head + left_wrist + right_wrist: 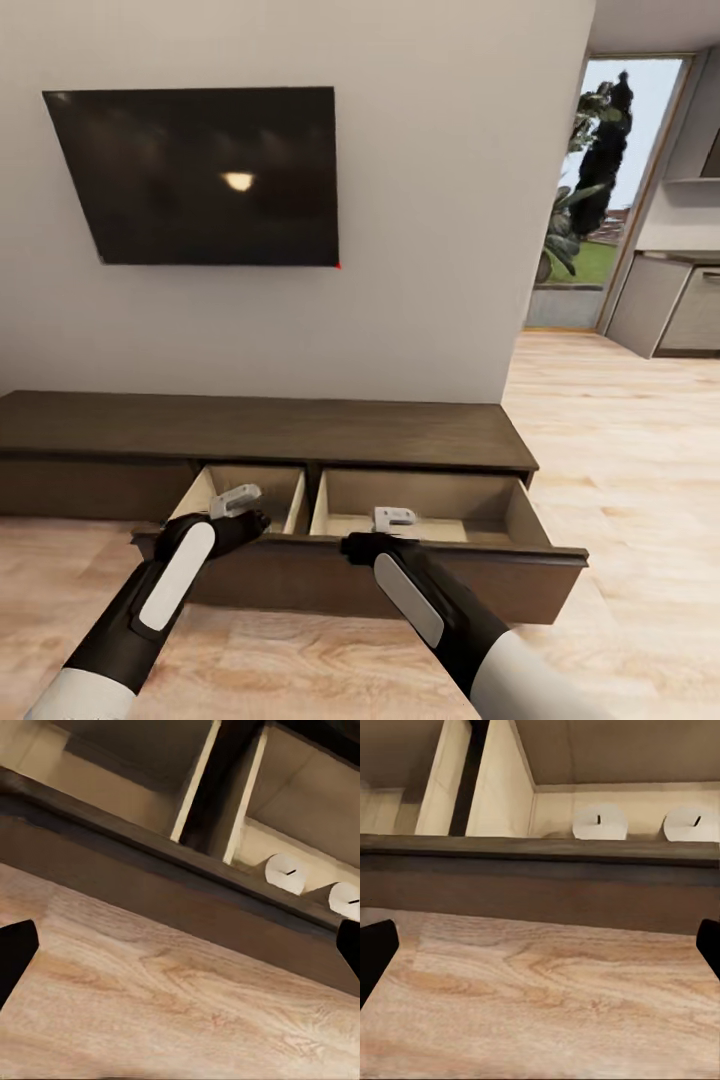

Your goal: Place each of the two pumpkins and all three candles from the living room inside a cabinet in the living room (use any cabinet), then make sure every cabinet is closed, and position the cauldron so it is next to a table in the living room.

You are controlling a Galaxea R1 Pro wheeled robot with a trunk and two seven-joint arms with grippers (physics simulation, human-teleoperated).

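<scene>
- Head view: cabinet [300,435], long low dark-brown wood, lower centre of frame below the wall TV [200,175]; two drawers pulled out, pale wood inside.
- Right wrist view: two cream candles [599,823] just behind the open drawer's front panel.
- Left gripper [236,500], right gripper [394,519]: fingers spread, released, grasping nothing.
- Floor [620,480]: light grained planks.

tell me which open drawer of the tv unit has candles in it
The right-hand open drawer, under the right gripper: two cream candles sit behind its front panel. The narrower left-hand drawer shows none.
</scene>
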